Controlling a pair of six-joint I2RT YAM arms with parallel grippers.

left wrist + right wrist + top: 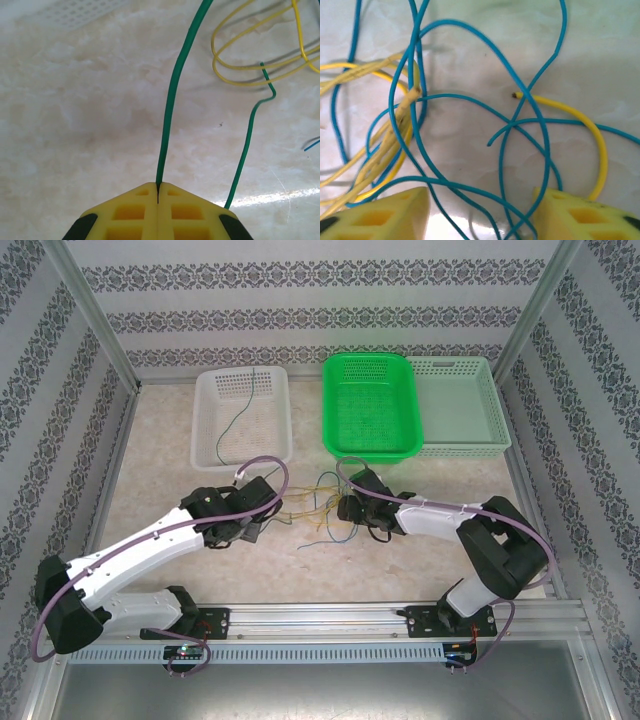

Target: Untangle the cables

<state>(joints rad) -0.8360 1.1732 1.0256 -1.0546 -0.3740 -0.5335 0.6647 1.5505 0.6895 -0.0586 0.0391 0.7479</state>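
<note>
The left gripper [158, 187] clamps a thin, smooth green cable [172, 90], while the right gripper [480, 205] has its jaws apart over looping blue cables [415, 50], possibly touching a curved yellow cable [600, 145].

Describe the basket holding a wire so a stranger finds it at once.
On the table, three baskets line the far edge. The white basket is leftmost, apart from the green basket and pale mint basket. It alone holds a thin dark wire.

Readable text: none — you will find no lettering, number or brand legible in any view.
Wallpaper [300, 280]: repeating ornament only, no characters.
Small boards at the arm bases [185, 652]: too small for you to read.
</note>
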